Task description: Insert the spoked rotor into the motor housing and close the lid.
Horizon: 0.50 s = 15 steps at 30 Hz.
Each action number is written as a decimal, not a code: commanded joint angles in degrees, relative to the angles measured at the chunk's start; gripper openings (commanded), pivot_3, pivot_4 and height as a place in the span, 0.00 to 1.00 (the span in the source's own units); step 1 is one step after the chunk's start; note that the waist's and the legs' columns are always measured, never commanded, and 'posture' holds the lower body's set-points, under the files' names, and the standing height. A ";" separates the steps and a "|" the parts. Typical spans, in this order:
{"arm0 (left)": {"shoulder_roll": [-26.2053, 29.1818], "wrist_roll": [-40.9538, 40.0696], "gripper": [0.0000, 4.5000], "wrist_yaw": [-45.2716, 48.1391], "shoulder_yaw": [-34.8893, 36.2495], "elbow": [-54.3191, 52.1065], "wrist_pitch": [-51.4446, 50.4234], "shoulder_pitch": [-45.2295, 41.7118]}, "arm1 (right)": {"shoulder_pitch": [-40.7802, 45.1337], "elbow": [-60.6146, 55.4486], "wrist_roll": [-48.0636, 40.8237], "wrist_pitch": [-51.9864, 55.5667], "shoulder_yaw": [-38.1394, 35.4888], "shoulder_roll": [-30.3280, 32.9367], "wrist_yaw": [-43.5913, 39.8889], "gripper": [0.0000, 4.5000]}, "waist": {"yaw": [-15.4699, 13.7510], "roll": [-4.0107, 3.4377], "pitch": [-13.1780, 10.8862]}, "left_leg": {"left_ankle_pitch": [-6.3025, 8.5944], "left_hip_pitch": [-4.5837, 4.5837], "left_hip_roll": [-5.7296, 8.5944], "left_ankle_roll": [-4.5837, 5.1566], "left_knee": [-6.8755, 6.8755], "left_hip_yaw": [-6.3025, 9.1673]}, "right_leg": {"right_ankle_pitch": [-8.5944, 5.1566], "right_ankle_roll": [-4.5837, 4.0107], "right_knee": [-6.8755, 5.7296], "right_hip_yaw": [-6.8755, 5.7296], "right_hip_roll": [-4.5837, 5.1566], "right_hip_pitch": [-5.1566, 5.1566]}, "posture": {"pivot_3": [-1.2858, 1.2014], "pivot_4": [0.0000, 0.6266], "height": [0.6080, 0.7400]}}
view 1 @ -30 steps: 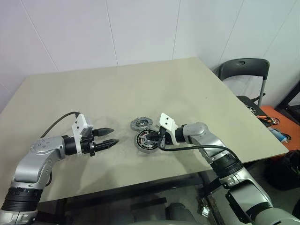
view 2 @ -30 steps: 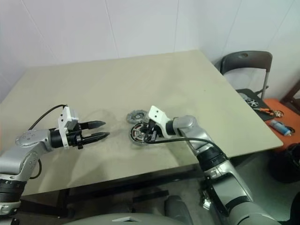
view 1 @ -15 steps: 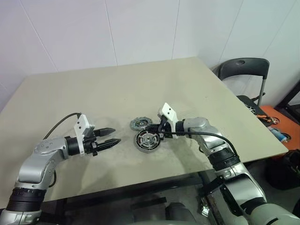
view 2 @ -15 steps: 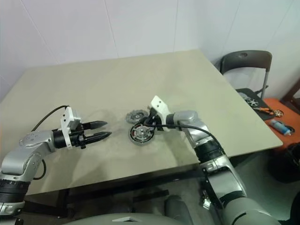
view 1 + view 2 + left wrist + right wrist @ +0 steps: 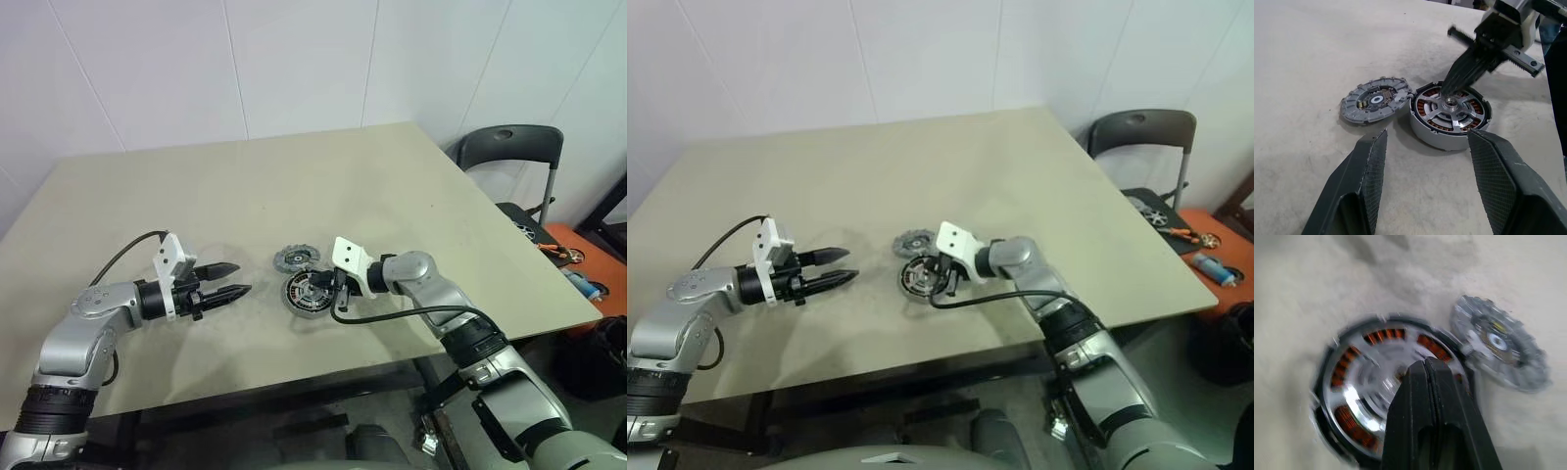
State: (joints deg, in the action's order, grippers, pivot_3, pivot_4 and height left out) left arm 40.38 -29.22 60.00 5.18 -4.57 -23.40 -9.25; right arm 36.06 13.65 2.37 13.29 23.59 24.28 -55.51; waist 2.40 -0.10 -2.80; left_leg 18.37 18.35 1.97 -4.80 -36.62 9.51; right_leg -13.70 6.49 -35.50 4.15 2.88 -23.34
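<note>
Metal lid [image 5: 1375, 99], stiff, light and thin, lies flat touching the motor housing [image 5: 1450, 114] at its far side; grip its toothed edge. Right gripper [image 5: 1465, 68] closed over the seated spoked rotor [image 5: 1451, 106]; left gripper [image 5: 226, 280] open, empty
</note>
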 commanded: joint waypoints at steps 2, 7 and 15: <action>-0.02 0.44 0.62 0.36 0.00 -1.36 1.16 -1.24 | 8.14 -1.95 8.05 -18.81 2.30 6.89 -2.82 0.00 | 0.11 -0.10 -0.06 | 0.00 0.04 0.00 0.00 0.00 -0.01 | 0.00 0.00 -0.03 0.00 0.00 -0.07 | 0.52 0.00 1.00; -0.25 0.93 0.62 1.45 -1.00 -0.64 1.14 -2.14 | 16.64 5.97 17.23 -45.61 8.29 13.88 -5.69 0.00 | 0.19 -0.06 -0.07 | 0.00 0.02 -0.01 0.00 0.08 -0.03 | -0.01 0.00 0.06 0.00 0.00 -0.06 | 0.52 0.00 1.00; -2.37 1.32 0.62 0.84 -2.39 -1.43 0.86 -2.59 | 21.64 15.89 20.05 -62.77 13.59 14.01 -11.41 0.36 | 0.24 -0.03 -0.09 | 0.01 0.03 -0.01 0.01 0.09 -0.03 | 0.00 -0.03 0.12 0.01 0.01 -0.04 | 0.52 0.00 1.00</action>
State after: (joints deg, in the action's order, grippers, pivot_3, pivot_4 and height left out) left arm 37.99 -27.78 60.99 2.38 -4.57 -23.11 -11.17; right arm 55.19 29.08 21.52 -47.45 37.52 38.75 -67.13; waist 2.64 -0.13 -2.90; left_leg 18.38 18.38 1.97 -4.79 -36.53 9.48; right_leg -13.70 6.45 -35.38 4.17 2.89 -23.40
